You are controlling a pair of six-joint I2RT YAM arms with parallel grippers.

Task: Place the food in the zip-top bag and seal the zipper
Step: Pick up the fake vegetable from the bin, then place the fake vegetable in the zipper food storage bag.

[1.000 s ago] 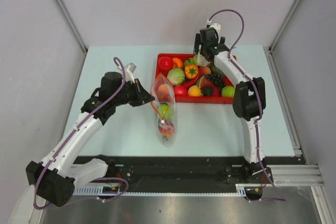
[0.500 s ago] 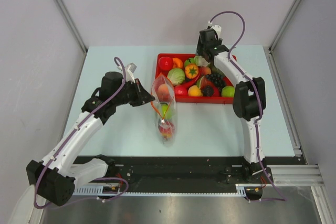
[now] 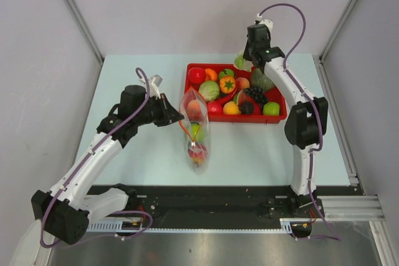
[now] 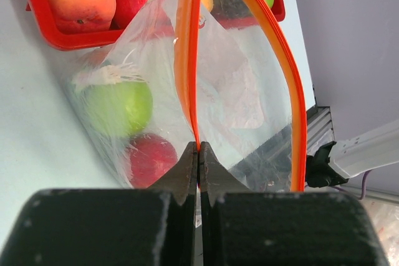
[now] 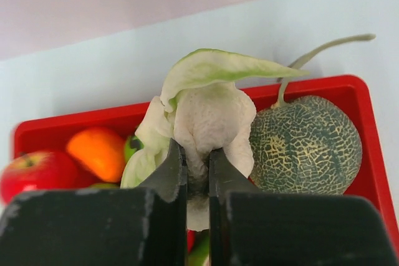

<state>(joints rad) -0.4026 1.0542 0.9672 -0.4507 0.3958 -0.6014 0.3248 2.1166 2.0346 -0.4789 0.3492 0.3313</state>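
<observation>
Bag: near table centre, unsealed; green apple and red fruit contained.
Zipper: pinched by left gripper.
Tray: melon and other fruit contained.
Cauliflower: clamped by right gripper at tray's far edge.

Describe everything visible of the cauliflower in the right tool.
The cauliflower looks like a matte plastic toy: a pale cream, lumpy head wrapped in light green leaves, one arching over the top. The right tool is shut on its lower middle, holding it over the far edge of the red tray, near the netted melon.
</observation>
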